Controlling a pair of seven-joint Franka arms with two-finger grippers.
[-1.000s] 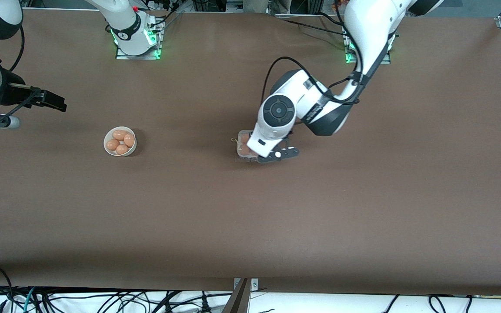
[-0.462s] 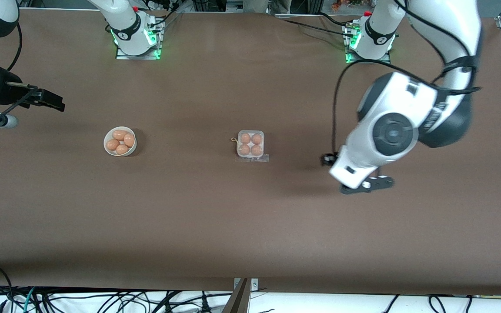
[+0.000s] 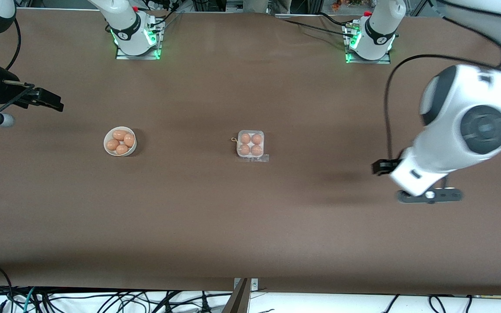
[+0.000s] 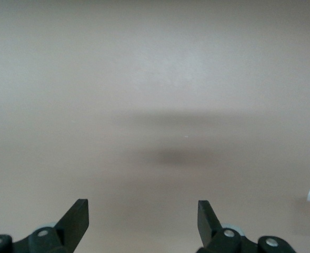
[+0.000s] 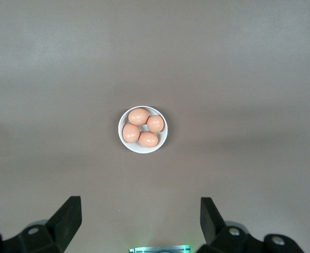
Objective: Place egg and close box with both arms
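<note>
Your box (image 3: 251,144) sits lid-down with four eggs — both grippers, left (image 4: 142,217) and right (image 5: 140,217), hang wide open, empty.

box (image 3: 250,145) mid-table, four eggs (image 3: 250,144) inside

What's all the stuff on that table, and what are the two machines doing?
Box: one, clear plastic, mid-table, lid looks shut, four brown eggs inside.
Bowl: one, white, toward the right arm's end of the table, four brown eggs in it.
Table: one, brown, under everything.
Cables: many, black, along the edge nearest the front camera.
Bases: two, white with green lights, at the edge farthest from the front camera.
Left hand: one, black, open, holding nothing, over bare table toward the left arm's end.
Right hand: one, black, open, holding nothing, waiting above the table at the right arm's end.
</note>
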